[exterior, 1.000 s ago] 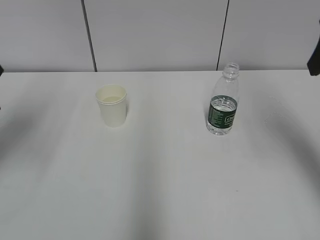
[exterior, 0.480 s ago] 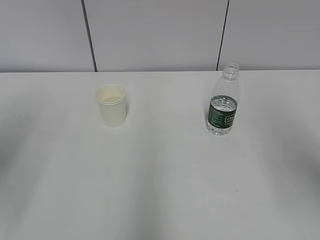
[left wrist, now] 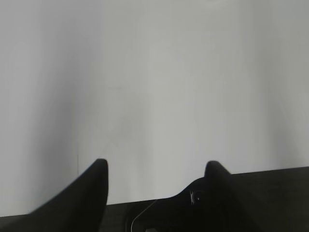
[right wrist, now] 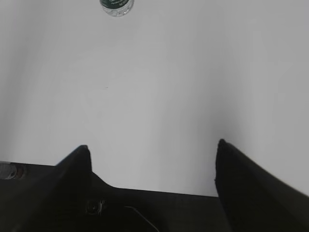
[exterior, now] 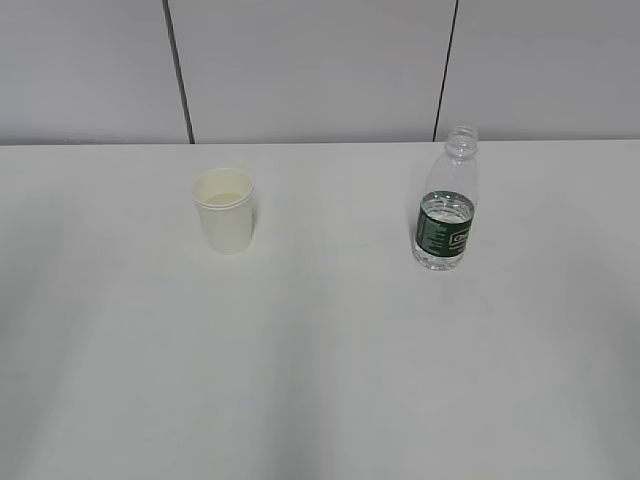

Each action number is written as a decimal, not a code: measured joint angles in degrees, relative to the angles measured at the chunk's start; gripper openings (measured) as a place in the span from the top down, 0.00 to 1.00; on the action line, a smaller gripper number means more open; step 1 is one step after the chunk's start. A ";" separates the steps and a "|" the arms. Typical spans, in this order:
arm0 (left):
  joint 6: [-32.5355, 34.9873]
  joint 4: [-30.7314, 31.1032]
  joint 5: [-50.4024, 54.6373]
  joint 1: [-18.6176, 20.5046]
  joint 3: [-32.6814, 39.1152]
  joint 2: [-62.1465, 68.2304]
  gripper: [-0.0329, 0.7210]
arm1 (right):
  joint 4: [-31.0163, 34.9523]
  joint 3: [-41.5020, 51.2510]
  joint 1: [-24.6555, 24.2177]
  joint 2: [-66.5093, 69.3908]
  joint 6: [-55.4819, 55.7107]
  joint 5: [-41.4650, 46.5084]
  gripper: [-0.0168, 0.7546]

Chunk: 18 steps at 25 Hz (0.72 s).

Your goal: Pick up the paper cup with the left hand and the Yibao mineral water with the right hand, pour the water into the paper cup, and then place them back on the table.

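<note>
Nearest to the cameras, the two grippers are seen only in the wrist views. In the left wrist view, the left hand [left wrist: 154, 169] is shown with its two black fingers [left wrist: 91, 188] spread apart, a wide stretch of bare white table [left wrist: 154, 87] visible between them; nothing is gripped and nothing is touched by the tips. In the right wrist view, the right hand [right wrist: 153, 147] is likewise released, its fingers [right wrist: 77, 164] parted even more widely, with only tabletop between them. Both claws are held above the table's surface, well apart from the objects.

Farther off, at the very top edge of the right wrist view, the base of the Yibao mineral water [right wrist: 116, 7] is caught, cut off by the frame, well ahead of the open fingers and to their left.

In the exterior view neither arm is seen. The paper cup [exterior: 224, 210] is stood upright on the table [exterior: 320, 380], left of centre, its mouth open upward. The Yibao mineral water [exterior: 446, 200] is stood upright to the right, well apart from the cup, capless, with its dark green label at mid-height and some water seen at the level of the label. Behind the table, a grey panelled wall [exterior: 320, 70] with two dark vertical seams is seen.
</note>
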 joint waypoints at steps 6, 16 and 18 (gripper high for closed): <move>0.00 -0.34 0.45 0.00 3.31 -11.36 0.44 | -2.95 3.73 0.00 -9.43 0.00 0.46 0.22; 0.89 0.80 0.43 0.00 12.66 -31.04 0.44 | -5.52 12.30 0.00 -21.13 -0.12 0.61 0.22; 0.95 1.38 0.18 0.00 14.07 -34.11 0.44 | -5.52 14.30 0.00 -24.20 -0.12 -0.92 0.22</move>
